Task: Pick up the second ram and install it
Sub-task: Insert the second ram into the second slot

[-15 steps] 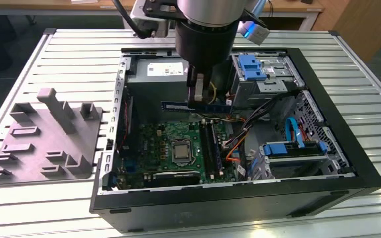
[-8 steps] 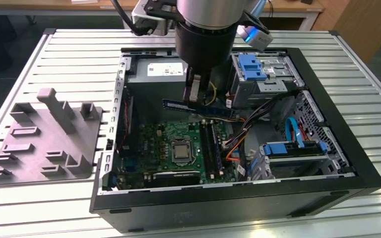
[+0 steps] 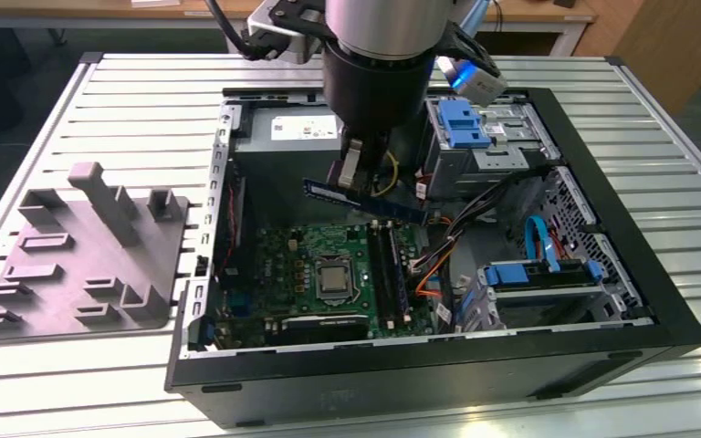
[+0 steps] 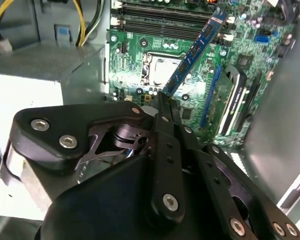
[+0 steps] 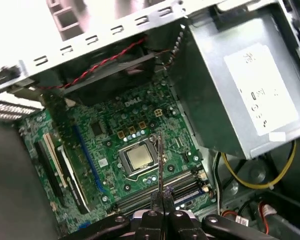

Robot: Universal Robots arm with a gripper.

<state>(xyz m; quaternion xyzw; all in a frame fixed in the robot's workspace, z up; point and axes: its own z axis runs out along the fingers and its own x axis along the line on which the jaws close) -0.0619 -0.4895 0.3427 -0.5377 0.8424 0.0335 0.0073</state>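
The second ram (image 3: 369, 201) is a thin blue-green stick held in the air over the green motherboard (image 3: 314, 260), inside the open computer case. My gripper (image 3: 350, 173) is shut on it near its middle, coming down from above. In the second wrist view the second ram (image 4: 195, 50) sticks out slantwise from the gripper (image 4: 167, 100) towards the long black memory slots (image 4: 170, 25). In the first wrist view the second ram (image 5: 160, 165) shows edge-on as a thin line, rising from the gripper (image 5: 161, 199) over the processor socket (image 5: 139, 159).
A big grey slotted holder block (image 3: 77, 246) lies on the slatted table at the exterior view's left. Within the case (image 3: 448, 365) stand the grey power supply (image 5: 245, 85), blue drive brackets (image 3: 460, 123) and loose cables (image 3: 448, 246) beside the slots.
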